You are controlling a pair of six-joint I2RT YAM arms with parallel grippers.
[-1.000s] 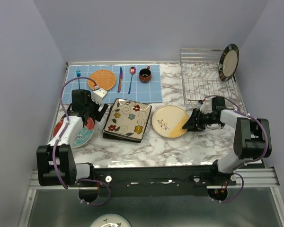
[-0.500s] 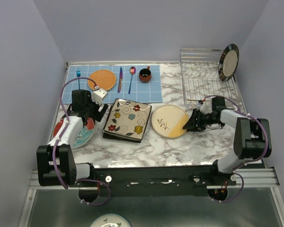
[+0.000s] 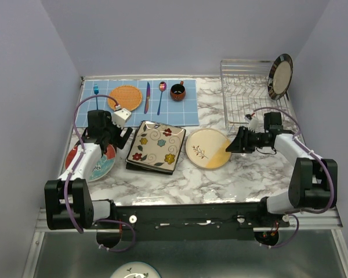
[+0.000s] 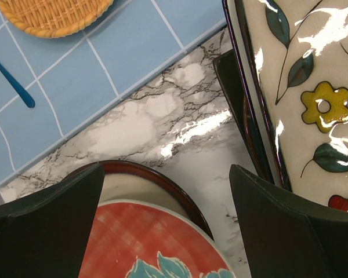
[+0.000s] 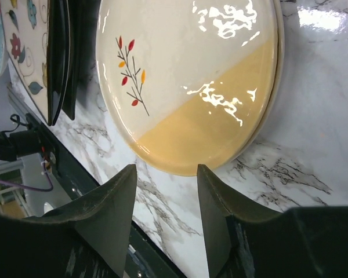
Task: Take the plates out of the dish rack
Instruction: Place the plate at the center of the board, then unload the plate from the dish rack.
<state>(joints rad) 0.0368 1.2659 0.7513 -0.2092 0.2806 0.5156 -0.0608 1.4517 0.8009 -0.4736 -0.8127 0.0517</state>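
A silver wire dish rack point(image 3: 254, 103) stands at the back right with one stripe-rimmed plate point(image 3: 279, 76) upright in its far right end. A cream and yellow round plate point(image 3: 208, 148) lies flat on the table; it fills the right wrist view point(image 5: 185, 81). My right gripper point(image 3: 234, 143) is open and empty just right of it, a little above the table. A stack of square flowered plates point(image 3: 155, 146) lies in the middle. A red and teal plate point(image 3: 94, 160) lies on a red-rimmed plate at the left. My left gripper point(image 3: 115, 139) is open and empty above that stack's edge point(image 4: 145, 231).
A blue checked mat point(image 3: 140, 101) at the back holds an orange woven mat point(image 3: 126, 97), a knife point(image 3: 147, 97), a spoon point(image 3: 161, 96) and a small dark-red cup point(image 3: 177, 91). Purple walls close in on the left, back and right.
My right gripper has risen a little at the cream and yellow plate's edge. The left arm has not moved.
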